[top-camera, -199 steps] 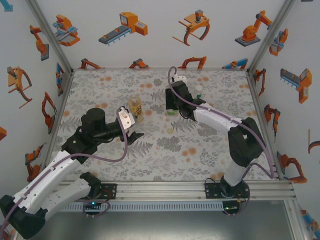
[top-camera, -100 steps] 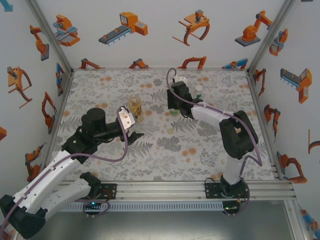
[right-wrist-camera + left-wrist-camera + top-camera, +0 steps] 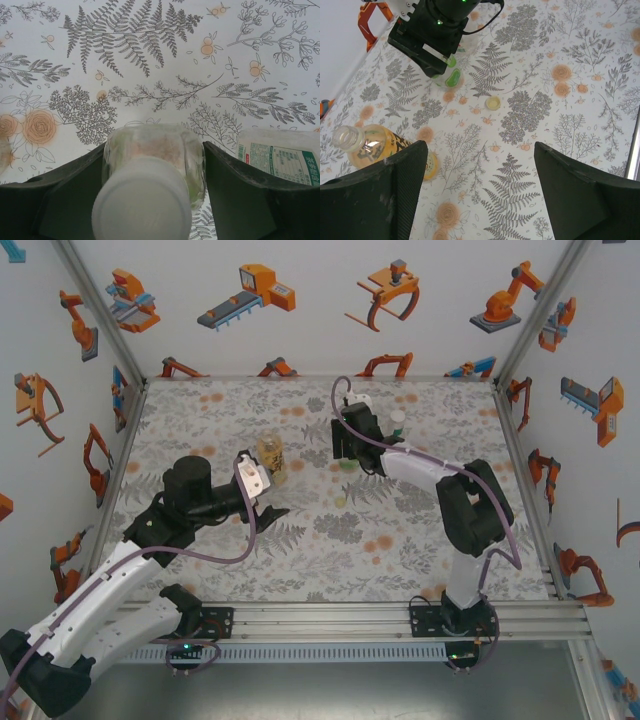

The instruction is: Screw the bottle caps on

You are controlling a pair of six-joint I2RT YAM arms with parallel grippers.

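The short green-tinted bottle (image 3: 155,155) stands upright with a whitish cap (image 3: 141,200) on its neck. My right gripper (image 3: 154,150) is open around it, its fingers close on both sides; from above the gripper (image 3: 345,445) covers the bottle (image 3: 345,463). The amber bottle (image 3: 372,150) stands uncapped by my left finger. My left gripper (image 3: 480,165) is wide open with bare table between its fingers, just in front of that bottle (image 3: 270,455). A loose pale yellow cap (image 3: 493,103) lies on the cloth between the arms (image 3: 340,501). The slim bottle (image 3: 398,420) with its green label (image 3: 280,160) stands right of the green one.
The table (image 3: 420,540) has a floral cloth and is walled on three sides by panels with robot pictures. Metal frame posts run up the back corners. A metal rail (image 3: 330,620) carrying both arm bases borders the near edge.
The right arm's elbow has swung in toward the left and its gripper is in almost the same place. The left arm has stayed where it was beside the amber bottle.
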